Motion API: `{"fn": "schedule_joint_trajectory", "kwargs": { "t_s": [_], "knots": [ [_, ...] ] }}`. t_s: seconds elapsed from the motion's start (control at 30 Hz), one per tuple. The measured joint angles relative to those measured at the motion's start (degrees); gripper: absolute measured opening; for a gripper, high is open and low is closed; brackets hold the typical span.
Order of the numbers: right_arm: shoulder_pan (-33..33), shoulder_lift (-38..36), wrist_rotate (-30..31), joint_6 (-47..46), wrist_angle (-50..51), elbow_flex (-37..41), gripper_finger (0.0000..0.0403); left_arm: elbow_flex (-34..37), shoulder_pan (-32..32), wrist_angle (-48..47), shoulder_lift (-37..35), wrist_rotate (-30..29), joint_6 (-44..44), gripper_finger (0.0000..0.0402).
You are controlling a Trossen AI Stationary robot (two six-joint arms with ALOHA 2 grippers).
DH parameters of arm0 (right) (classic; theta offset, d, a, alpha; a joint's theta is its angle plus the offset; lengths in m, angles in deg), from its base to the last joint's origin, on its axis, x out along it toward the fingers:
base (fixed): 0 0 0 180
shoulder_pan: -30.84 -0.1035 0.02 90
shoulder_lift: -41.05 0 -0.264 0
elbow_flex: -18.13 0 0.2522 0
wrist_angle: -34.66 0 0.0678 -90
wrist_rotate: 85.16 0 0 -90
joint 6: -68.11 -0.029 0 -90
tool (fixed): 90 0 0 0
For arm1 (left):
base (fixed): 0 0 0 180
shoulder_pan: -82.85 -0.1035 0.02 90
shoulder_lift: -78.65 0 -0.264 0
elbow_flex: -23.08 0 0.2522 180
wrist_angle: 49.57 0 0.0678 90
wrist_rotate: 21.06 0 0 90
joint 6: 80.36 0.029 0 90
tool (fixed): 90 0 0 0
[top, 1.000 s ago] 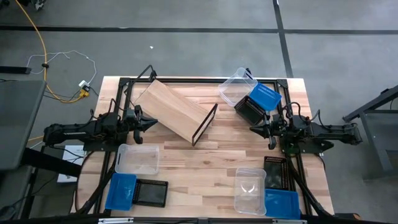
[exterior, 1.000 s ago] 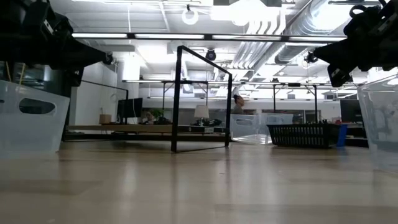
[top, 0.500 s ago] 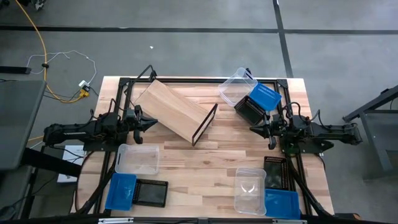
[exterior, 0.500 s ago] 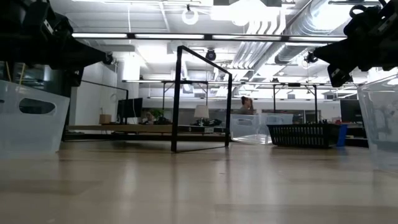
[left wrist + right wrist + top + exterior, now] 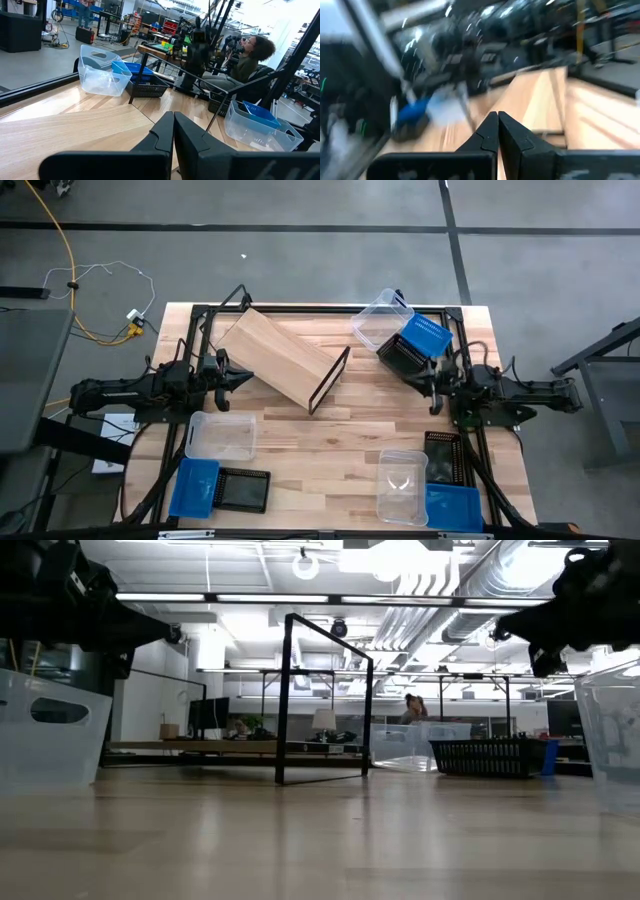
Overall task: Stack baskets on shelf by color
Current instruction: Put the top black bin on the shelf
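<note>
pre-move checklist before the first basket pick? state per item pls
1. Left pincer shut, holding nothing, beside the light wood shelf with thin black metal frame: ok.
2. Right pincer shut, holding nothing, near the far black slatted basket: ok.
3. Shelf squared to the table: not ok, it sits skewed.
4. Baskets sorted by colour: not ok; the clear plastic bin, blue plastic bin and flat black slatted basket lie on the table, none on the shelf.
5. Shelf upright or on its side: cannot tell.

No text, label, brand, number or sign can be read anywhere.
</note>
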Motion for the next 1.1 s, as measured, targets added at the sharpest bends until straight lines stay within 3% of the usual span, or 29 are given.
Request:
{"fn": "schedule_joint_trajectory", "kwargs": {
  "t_s": [0.17,0.3,0.37,0.43,0.5,0.63,0.83,1.0,1.1],
  "knots": [
    [0.0,0.0,17.0,-16.6,-16.4,0.0,0.0,0.0,0.0,0.0,0.0,0.0,0.0,0.0001],
    [0.1,-0.1,31.2,-18.8,-23.7,-0.1,0.0,0.0,0.0,0.0,0.0,0.0,0.0,0.0001],
    [0.1,0.3,32.7,-22.1,-22.1,-1.2,0.0,0.0,0.0,0.0,0.0,0.0,0.0,0.0001],
    [0.1,2.2,28.1,-24.4,-18.8,-4.0,0.0,0.0,0.0,0.0,0.0,0.0,0.0,0.0001],
    [0.1,6.2,25.8,-26.9,-12.1,-8.3,0.0001,0.0,0.0,0.0,0.0,0.0,0.0,0.0001],
    [0.0,18.8,28.8,-29.9,7.2,-19.8,0.0019,0.0,0.0,0.0,0.0,0.0,0.0,0.0001],
    [1.7,41.5,29.1,-45.8,39.0,-36.7,0.0109,0.0,0.0,0.0,0.0,0.0,0.0,0.0001],
    [4.7,58.2,18.4,-68.0,66.0,-44.8,0.0194,0.0,0.0,0.0,0.0,0.0,0.0,0.0001],
    [5.0,65.9,13.5,-79.2,75.0,-46.6,0.0224,0.0,0.0,0.0,0.0,0.0,0.0,0.0001]
  ]
}}
